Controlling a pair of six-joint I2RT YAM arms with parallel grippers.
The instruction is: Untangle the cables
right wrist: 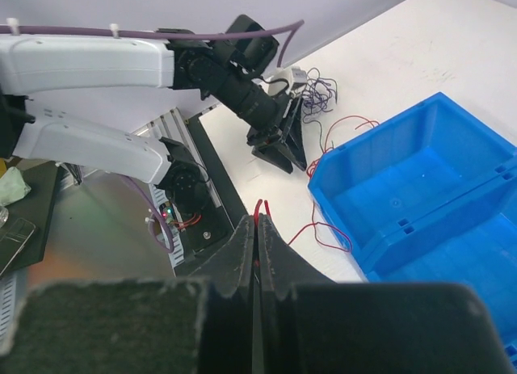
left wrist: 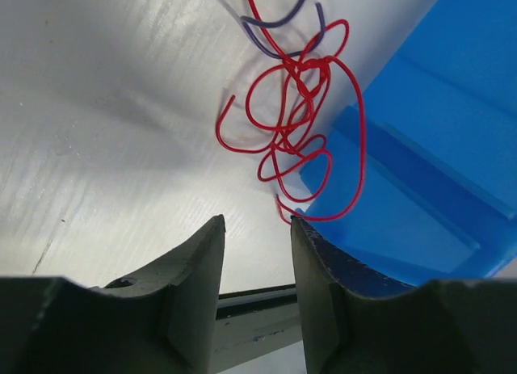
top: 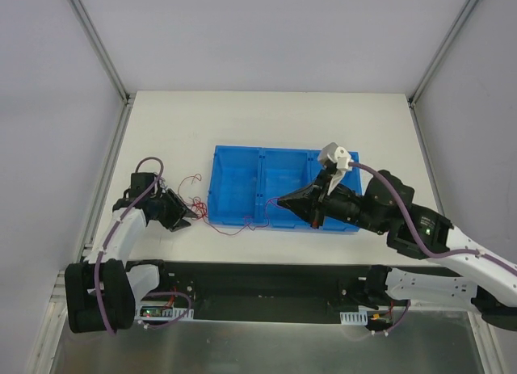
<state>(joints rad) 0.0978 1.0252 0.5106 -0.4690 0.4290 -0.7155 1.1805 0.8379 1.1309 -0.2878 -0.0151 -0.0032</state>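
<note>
White walls box in a plain white table [top: 283, 115], and all the work sits toward its near edge. The right gripper [right wrist: 257, 224] is pinched fully together on a thin red wire [right wrist: 260, 206], whose stub pokes out between the fingertips. From above, this gripper hangs over the near wall of a divided blue plastic tray [top: 266, 149]. The red strand trails from it leftward, toward the tray's near-left corner.

The left gripper [left wrist: 257, 229] sits low over the table just off that corner, jaws apart with nothing between them. Just ahead of its fingertips lies the knot of cables [left wrist: 295, 123]. It is a clump of red loops crossing one another, partly draped against the tray's wall, with a few dark purple strands [left wrist: 275, 23] on the far side. No white wire can be made out.

The step in hand looks like taking a second hold at the knot, so the two arms can draw apart. To do it well, the left gripper should close on a single loop at the clump's edge, not on the whole bundle. The right gripper then only needs to hold firm. The pull should be slow, low and away from the tray's rim, where so fine a wire would likely snag. If the knot cinches tighter, the better course is to ease off and pick another loop.
</note>
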